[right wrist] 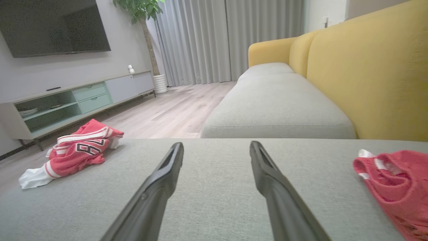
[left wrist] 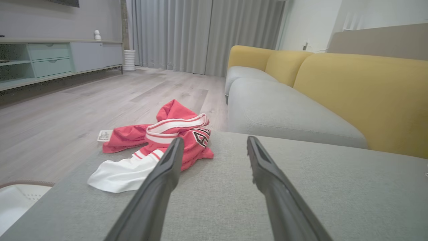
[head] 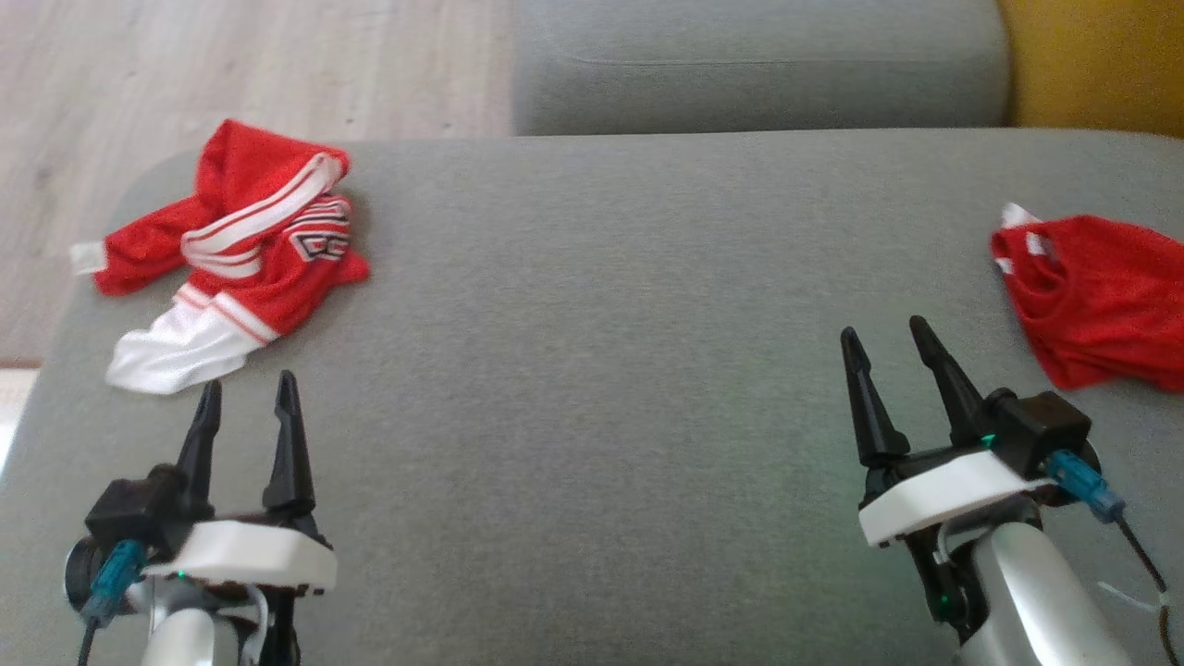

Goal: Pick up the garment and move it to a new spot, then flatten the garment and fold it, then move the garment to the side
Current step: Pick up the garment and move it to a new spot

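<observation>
the crumpled red-and-white garment (head: 250, 250) lay at the far left corner of the grey cushion (head: 592, 370), one sleeve reaching over the left edge above the wooden floor (head: 185, 65). a plain red garment (head: 1091, 296) sat bunched at the cushion's right edge, partly cut off in the head view. between them a broad stretch of grey fabric lay open. the left gripper (head: 249, 381) stood at the front left, fingers spread and holding nothing, tips just short of the white hem. the right gripper (head: 881, 327) was likewise spread and empty, near the plain red garment but apart from it. beyond the far edge lay another grey seat (head: 758, 65) and a yellow backrest (head: 1101, 55).
</observation>
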